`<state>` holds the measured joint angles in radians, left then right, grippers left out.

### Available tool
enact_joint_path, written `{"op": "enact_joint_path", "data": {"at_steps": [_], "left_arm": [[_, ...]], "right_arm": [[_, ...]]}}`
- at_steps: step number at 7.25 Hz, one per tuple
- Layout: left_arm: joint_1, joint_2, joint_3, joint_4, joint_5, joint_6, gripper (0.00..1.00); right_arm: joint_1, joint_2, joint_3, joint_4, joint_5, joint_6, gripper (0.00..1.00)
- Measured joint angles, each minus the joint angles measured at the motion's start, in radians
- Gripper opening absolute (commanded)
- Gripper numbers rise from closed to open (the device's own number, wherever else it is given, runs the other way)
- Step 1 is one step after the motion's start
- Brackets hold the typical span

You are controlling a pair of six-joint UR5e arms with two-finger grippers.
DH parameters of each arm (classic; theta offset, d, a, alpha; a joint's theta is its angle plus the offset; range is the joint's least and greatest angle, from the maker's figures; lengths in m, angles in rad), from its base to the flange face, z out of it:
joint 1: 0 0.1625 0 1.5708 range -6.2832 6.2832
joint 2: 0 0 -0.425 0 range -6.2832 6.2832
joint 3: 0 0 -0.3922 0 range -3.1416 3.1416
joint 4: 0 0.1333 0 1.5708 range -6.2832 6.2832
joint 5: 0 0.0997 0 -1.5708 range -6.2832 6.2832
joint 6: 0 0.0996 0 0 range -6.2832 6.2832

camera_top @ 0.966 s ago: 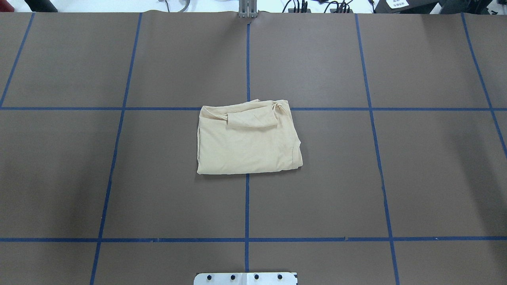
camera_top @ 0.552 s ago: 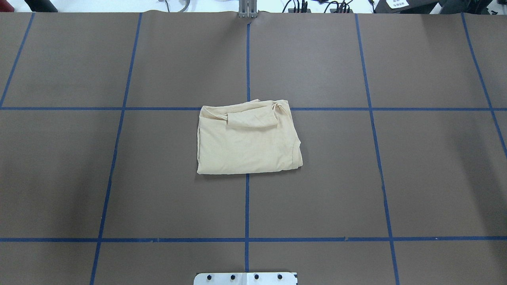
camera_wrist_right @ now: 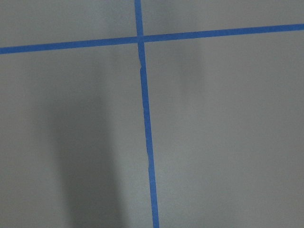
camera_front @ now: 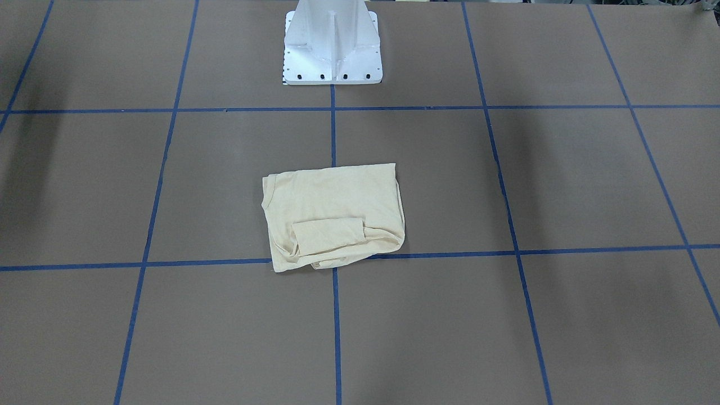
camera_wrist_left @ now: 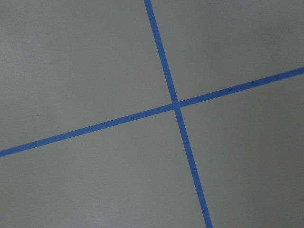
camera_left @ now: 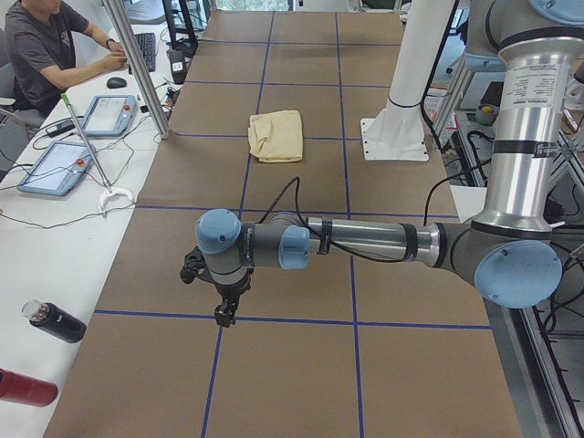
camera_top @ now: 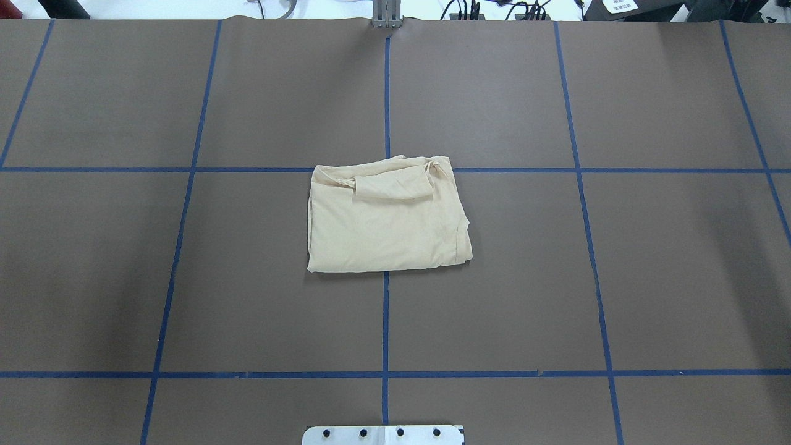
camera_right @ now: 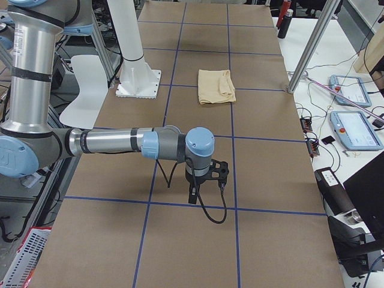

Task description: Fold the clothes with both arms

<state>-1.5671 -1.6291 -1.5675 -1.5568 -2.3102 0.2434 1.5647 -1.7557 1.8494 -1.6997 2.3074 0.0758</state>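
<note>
The clothes are one pale cream-yellow shirt, folded into a compact rectangle at the table's middle with a sleeve cuff lying across its far edge; the shirt also appears in the front view. Nothing touches it. Both arms are far from it, out at the table's ends. The left arm stretches high over the table, its gripper pointing down near a tape crossing. The right arm does the same, with its gripper over a tape line. The right gripper is open; I cannot tell whether the left one is open or shut. Both wrist views hold only brown table and blue tape.
The white pedestal base stands at the robot's side of the table. Blue tape lines divide the brown surface into a grid. A person sits at a side desk with tablets and bottles; a metal pole rises at the table edge.
</note>
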Motion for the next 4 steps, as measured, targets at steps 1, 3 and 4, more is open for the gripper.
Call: {"op": "enact_joint_path", "data": {"at_steps": [1, 3, 4], "left_arm": [[0.0, 0.0, 0.0, -0.001, 0.0, 0.0, 1.0], [0.0, 0.0, 0.0, -0.001, 0.001, -0.047, 1.0], [0.0, 0.0, -0.001, -0.002, 0.001, -0.096, 1.0]], "right_arm": [[0.0, -0.002, 0.0, 0.0, 0.0, -0.001, 1.0], [0.0, -0.003, -0.002, 0.0, 0.0, 0.001, 1.0], [0.0, -0.004, -0.001, 0.0, 0.0, 0.002, 1.0]]}}
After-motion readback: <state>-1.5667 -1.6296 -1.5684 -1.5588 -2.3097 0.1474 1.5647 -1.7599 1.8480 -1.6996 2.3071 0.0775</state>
